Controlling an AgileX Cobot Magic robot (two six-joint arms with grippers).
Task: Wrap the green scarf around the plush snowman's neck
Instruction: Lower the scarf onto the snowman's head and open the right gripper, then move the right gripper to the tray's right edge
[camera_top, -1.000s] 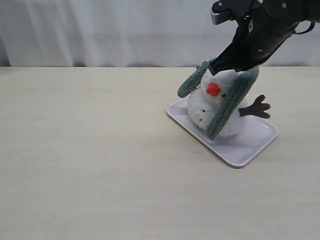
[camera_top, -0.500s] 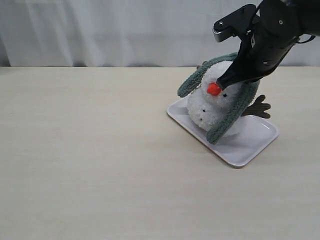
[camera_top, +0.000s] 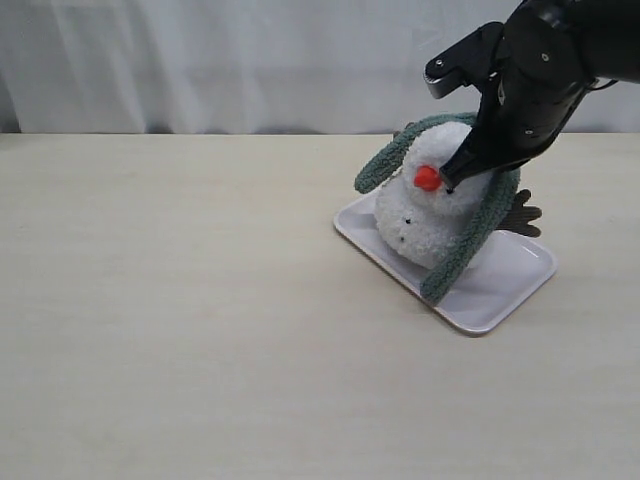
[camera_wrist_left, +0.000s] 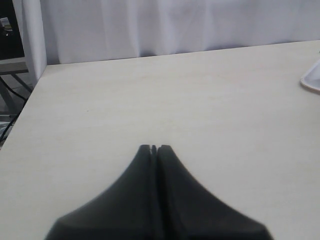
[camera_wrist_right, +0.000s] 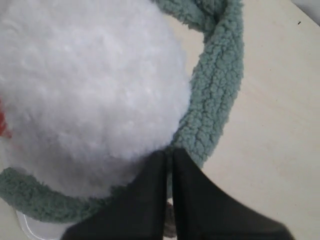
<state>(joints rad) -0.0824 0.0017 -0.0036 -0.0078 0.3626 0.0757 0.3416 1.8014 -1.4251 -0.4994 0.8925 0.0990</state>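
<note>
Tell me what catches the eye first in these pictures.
A white plush snowman with an orange nose leans on a white tray, right of centre on the table. A green scarf loops over its head, ends hanging on both sides. The right gripper, fingers shut, pokes in beside the nose.

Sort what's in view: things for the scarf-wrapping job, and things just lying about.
For the job: scarf, snowman, right gripper.
Lying about: tray under the snowman, table, left gripper off to the side.
</note>
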